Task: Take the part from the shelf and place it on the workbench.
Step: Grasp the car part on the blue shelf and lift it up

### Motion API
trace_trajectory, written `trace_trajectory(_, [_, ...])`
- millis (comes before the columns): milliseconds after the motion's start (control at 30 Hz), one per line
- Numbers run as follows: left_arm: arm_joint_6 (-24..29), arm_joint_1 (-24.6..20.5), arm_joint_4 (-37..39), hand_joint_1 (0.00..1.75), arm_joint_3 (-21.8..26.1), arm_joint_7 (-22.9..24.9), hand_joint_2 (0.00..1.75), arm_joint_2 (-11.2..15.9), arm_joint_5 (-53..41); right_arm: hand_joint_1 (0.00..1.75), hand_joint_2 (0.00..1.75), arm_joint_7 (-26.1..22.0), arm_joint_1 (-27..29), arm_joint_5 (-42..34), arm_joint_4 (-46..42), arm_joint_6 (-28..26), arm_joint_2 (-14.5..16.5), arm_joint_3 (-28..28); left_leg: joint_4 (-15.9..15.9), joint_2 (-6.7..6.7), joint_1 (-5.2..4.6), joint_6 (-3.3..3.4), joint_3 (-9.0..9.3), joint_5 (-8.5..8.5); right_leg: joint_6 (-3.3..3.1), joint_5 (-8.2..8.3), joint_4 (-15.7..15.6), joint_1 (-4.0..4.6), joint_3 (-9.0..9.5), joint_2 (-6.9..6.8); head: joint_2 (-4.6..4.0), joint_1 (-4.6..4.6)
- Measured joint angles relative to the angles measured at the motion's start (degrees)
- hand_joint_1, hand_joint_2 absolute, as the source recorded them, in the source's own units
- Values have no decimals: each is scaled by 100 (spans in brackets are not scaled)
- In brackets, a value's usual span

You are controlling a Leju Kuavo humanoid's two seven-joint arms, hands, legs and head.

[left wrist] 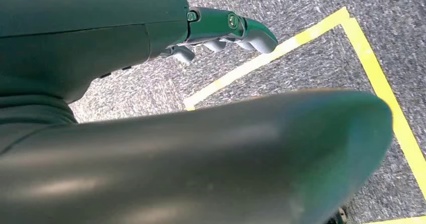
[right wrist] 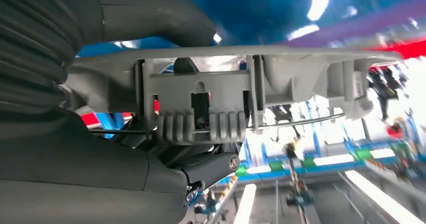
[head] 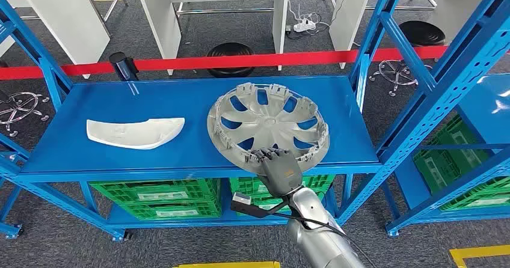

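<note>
The right hand [head: 278, 166] is gripping the near rim of the grey wheel cover [head: 268, 127]. In the right wrist view its thick thumb [right wrist: 166, 20] is lying across one face of the rim while the darker fingers [right wrist: 201, 170] are pressing from the other side, so the clipped edge of the wheel cover [right wrist: 236, 91] is being clamped between them. In the head view the fingertips are curling over the rim at the front edge of the blue shelf [head: 150, 100].

The wheel cover is sitting on that shelf with its ribbed inner side up, its near edge reaching right to the shelf's front lip, and it looks slightly tilted. Whether it is already clear of the surface cannot be told.

To do the lift well, the hand should probably be keeping the pinch firm and raising the cover a little before drawing it back, since a wide disc held at one edge will tend to droop and could drag or catch on the shelf lip or the blue upright [head: 385, 33] to its right.

A white curved trim piece [head: 136, 132] is lying well apart from the cover on the shelf.

The left hand [left wrist: 221, 33] is hanging over grey carpet with yellow floor tape [left wrist: 281, 48], its fingers loosely curled and holding nothing.
</note>
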Motion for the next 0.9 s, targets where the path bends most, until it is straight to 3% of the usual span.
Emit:
trace_trajectory(100, [17,25,0,0,-4,-33,0,0,46,175,175,-436,136,-222,-339,1,26,-193,0,0,0,0,-1,0,0,0,0,0,-1,0,0,-1])
trace_trajectory(300, [38,67,0,0,-37,-141,0,0,172,175,175,-1730,373,-1533,-968,2,174,-744,0,-3,0,0,-4,0,0,-1,0,0,-2,-1,0,-1])
trace_trajectory(500, [50,107,1,0,-76,-191,0,0,237,175,175,-1863,563,-2609,-1629,3,115,-832,0,-1,-2,1,-4,-1,0,0,0,-1,-5,0,0,-1])
trace_trajectory(700, [163,127,2,0,-96,-339,0,0,321,175,175,-1873,766,-3975,-2387,9,-226,-602,0,0,-3,1,-5,-2,1,0,-1,-2,-6,2,0,0])
trace_trajectory(833, [281,125,3,0,-103,-531,175,-3,326,175,175,-1876,875,-4888,-2829,302,-507,-300,0,2,-3,0,-5,-4,1,0,-1,-8,-9,6,0,-1])
trace_trajectory(900, [292,127,2,0,-125,-643,175,-10,321,175,175,-1876,930,-5458,-3069,596,-659,-151,0,1,-3,0,-6,-4,1,0,-1,-8,-10,4,0,-1])
